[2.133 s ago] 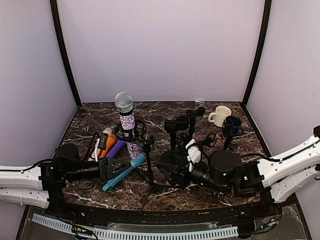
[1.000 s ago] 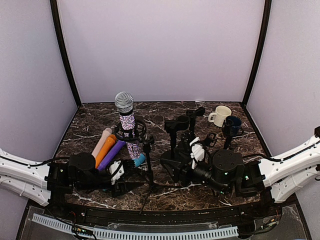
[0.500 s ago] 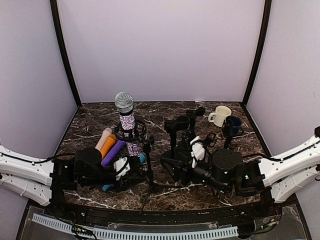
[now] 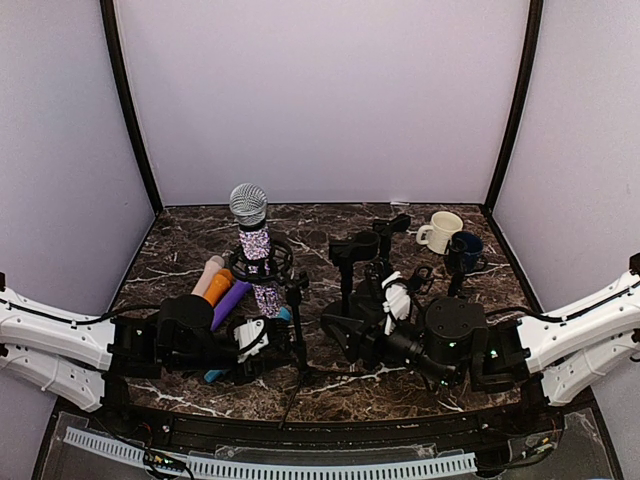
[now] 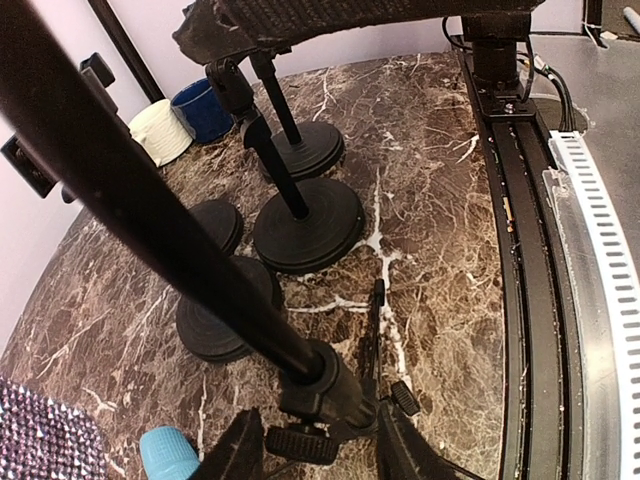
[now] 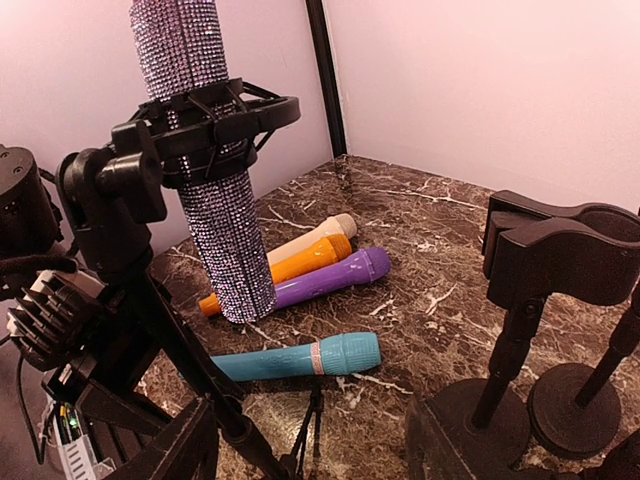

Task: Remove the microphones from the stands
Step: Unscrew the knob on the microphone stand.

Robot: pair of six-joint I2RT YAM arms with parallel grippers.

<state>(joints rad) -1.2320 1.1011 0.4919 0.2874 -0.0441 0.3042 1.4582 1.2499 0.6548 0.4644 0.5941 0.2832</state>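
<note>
2 open-fingered grippers are hovering at the tripod stand [image 5: 190,250], the left gripper [image 5: 318,460] straddling its lower pole, the right gripper [image 6: 312,455] beside it, while the rhinestone microphone [image 6: 232,250] is sitting in the shock mount [image 6: 215,115], unremoved.

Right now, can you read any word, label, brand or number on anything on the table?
No readable text anywhere.
The glitter microphone: no lettering visible.
The teal microphone: pale band, nothing legible.
The white mug and blue mug: no print visible.
</note>
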